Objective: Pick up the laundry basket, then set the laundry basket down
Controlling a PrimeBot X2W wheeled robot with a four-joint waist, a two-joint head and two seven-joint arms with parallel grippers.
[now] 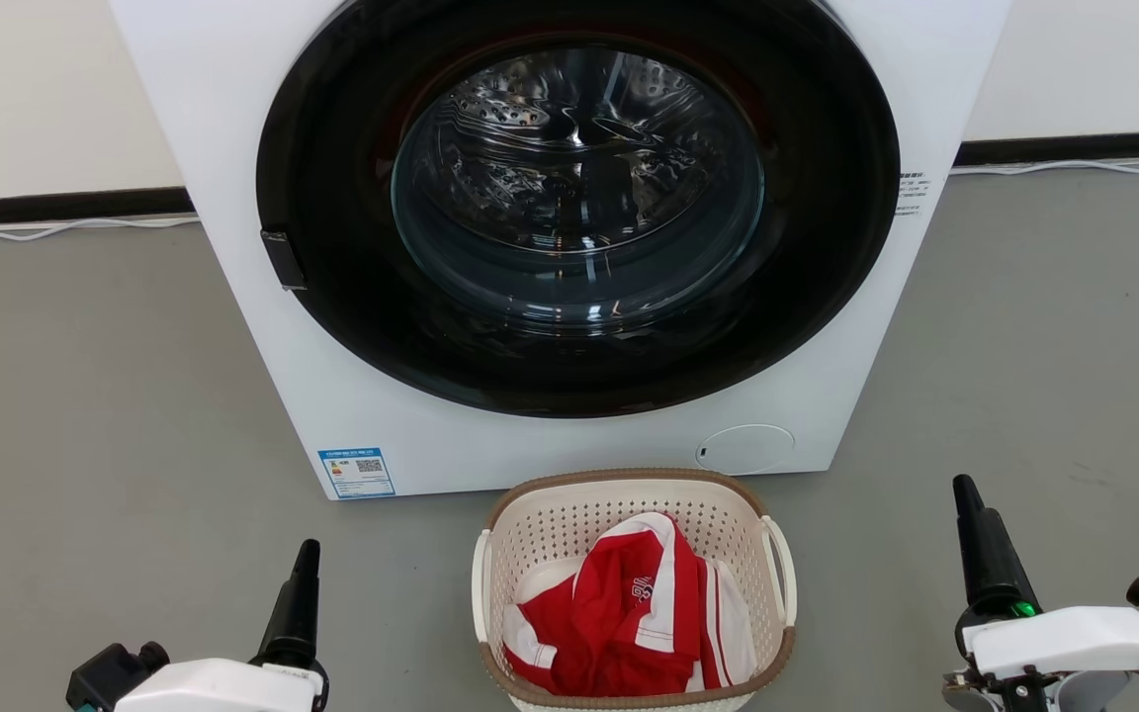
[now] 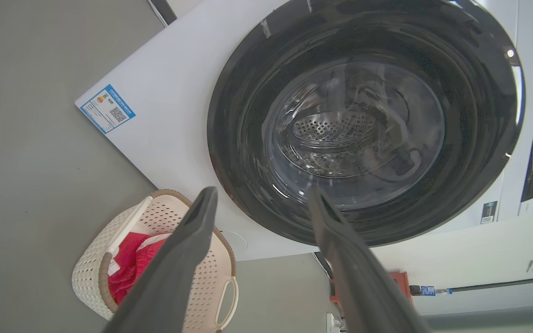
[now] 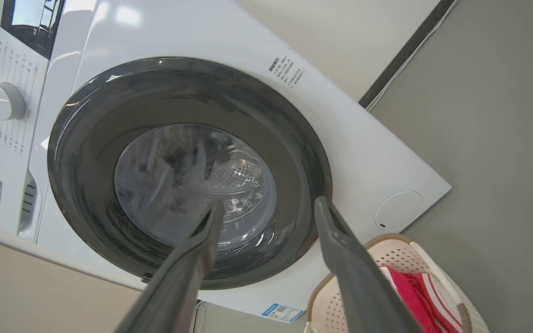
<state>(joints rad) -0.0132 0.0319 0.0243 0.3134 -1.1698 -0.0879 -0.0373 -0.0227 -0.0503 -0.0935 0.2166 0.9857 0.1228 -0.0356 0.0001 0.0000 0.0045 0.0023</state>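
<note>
Basket [image 1: 540, 534] on floor [image 1: 85, 396] just before washer [image 1: 233, 119], red shirt [image 1: 619, 613] inside, left gripper [image 2: 263, 192] and right gripper [image 3: 270, 202] wide open, apart from it; risk: fingers miss thin handles [image 1: 780, 569] or lift unevenly, tipping basket.

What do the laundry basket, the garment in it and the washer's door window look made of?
Laundry basket: matte cream moulded plastic, by its regular punched holes; brown rim looks woven, probably plastic too. Garment: soft fabric, possibly synthetic; it crumples in folds. Door window: glossy clear glass or hard plastic, showing reflections.
</note>
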